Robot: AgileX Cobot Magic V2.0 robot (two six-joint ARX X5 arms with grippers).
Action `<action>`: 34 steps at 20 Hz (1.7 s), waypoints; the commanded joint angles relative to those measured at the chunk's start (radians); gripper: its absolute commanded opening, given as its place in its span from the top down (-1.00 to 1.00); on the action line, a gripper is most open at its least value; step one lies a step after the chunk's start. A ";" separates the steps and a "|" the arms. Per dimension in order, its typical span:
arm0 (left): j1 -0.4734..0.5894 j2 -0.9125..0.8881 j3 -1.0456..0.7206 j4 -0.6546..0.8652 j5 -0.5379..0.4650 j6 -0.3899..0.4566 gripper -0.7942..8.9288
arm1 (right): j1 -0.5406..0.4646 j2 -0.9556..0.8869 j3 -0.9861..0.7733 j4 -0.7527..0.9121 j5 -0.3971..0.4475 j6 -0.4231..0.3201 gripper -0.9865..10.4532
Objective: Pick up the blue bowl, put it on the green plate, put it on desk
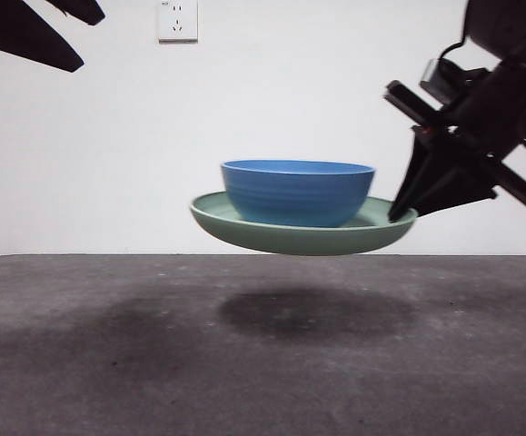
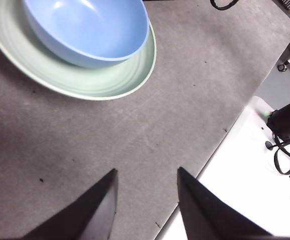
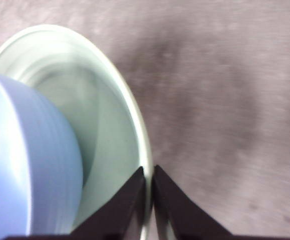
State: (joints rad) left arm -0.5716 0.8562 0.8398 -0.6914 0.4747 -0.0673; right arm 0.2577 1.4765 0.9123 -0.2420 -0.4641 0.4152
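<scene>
The blue bowl (image 1: 297, 191) sits in the green plate (image 1: 244, 227), and both hang in the air above the desk (image 1: 263, 363). My right gripper (image 1: 403, 212) is shut on the plate's right rim and carries it; in the right wrist view its jaws (image 3: 149, 175) pinch the rim (image 3: 129, 100) next to the bowl (image 3: 24, 165). My left gripper (image 2: 147, 175) is open and empty, off to the side; the plate (image 2: 109, 82) and bowl (image 2: 87, 27) show ahead of it. In the front view the left arm (image 1: 26, 32) is only a dark tip at the top left.
A dark shadow (image 1: 312, 313) lies on the desk under the plate. A white socket (image 1: 177, 20) is on the back wall. In the left wrist view the desk's edge runs into a white surface (image 2: 245, 170) with black cables (image 2: 285, 155).
</scene>
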 commanded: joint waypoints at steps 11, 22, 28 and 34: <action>-0.005 0.006 0.008 0.003 0.005 0.015 0.45 | 0.126 0.334 0.209 0.029 0.077 0.069 0.80; -0.005 0.006 0.008 0.005 0.005 0.015 0.45 | 0.126 0.365 0.209 -0.037 0.106 0.044 0.61; -0.005 0.006 0.008 0.004 0.005 0.015 0.45 | 0.124 0.334 0.210 -0.064 0.132 0.040 0.35; -0.005 0.006 0.008 0.007 0.005 0.015 0.45 | 0.119 0.088 0.210 -0.232 0.203 -0.110 0.35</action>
State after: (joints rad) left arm -0.5716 0.8562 0.8398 -0.6930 0.4747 -0.0650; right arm 0.3721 1.5635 1.1004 -0.4713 -0.2642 0.3614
